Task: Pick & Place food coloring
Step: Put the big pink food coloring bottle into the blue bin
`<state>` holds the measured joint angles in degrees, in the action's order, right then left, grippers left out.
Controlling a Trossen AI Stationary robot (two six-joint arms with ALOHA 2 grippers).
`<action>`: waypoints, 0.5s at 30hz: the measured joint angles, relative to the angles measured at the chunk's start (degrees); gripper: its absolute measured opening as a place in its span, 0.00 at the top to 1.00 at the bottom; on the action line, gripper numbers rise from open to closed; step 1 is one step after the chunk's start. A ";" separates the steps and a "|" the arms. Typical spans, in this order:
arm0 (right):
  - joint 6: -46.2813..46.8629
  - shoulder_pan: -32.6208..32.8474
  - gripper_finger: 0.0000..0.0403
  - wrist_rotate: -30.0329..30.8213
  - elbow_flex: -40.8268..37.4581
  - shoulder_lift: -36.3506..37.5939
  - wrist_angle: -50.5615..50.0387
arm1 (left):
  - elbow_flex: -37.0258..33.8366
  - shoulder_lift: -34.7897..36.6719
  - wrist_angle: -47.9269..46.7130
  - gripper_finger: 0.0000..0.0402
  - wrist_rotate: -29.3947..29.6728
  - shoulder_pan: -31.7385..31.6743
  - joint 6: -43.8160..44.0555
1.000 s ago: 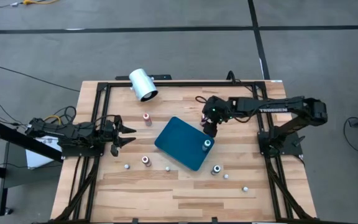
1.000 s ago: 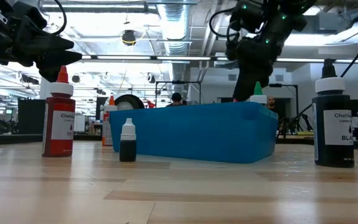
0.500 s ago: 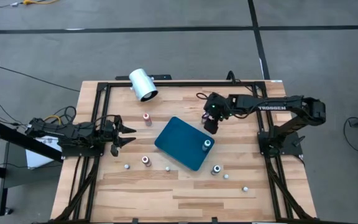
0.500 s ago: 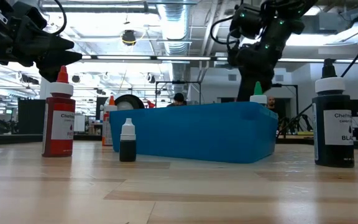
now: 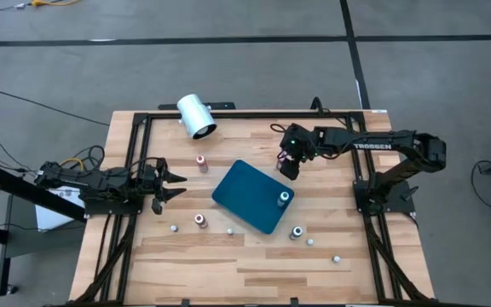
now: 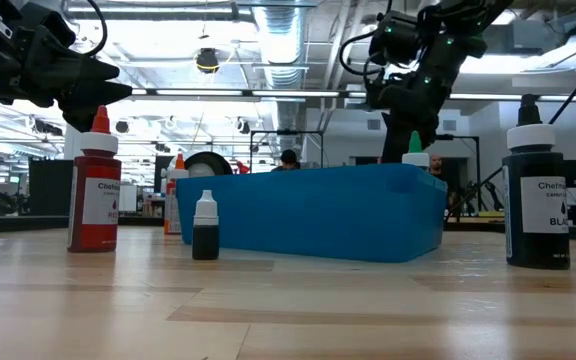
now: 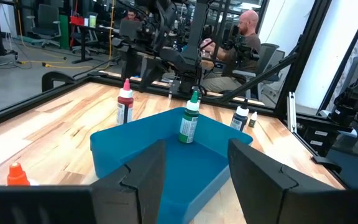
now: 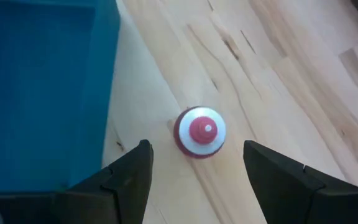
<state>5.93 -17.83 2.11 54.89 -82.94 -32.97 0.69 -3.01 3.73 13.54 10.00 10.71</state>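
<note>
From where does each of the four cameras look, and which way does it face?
High: overhead, straight down; both arms, blue tray.
Low: table height, across the wood; tray wall, right gripper above.
Left wrist: level across the table toward the tray; own fingers.
Right wrist: downward onto red-capped bottle; own fingers.
All four show the tray.

A wooden table (image 5: 254, 264) carries a blue tray (image 5: 247, 193), a white cylinder (image 5: 196, 116), and scattered food coloring bottles (image 5: 201, 220).

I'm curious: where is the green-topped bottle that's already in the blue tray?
From above, the green-topped bottle stands upright in the blue tray, at its corner on the right arm's side, below the right gripper.
</note>
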 joint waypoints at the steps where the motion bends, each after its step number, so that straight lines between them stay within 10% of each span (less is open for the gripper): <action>1: 0.01 0.05 0.40 -0.02 0.00 0.00 0.43 | 0.00 0.00 0.00 0.59 0.00 -0.01 -0.01; 15: -0.57 -0.69 0.40 -0.47 0.00 -8.11 2.38 | 0.00 0.00 0.02 0.59 0.17 -0.01 -0.01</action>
<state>5.37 -18.52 1.64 54.89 -91.05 -30.59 0.69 -3.01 3.75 13.72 9.99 10.70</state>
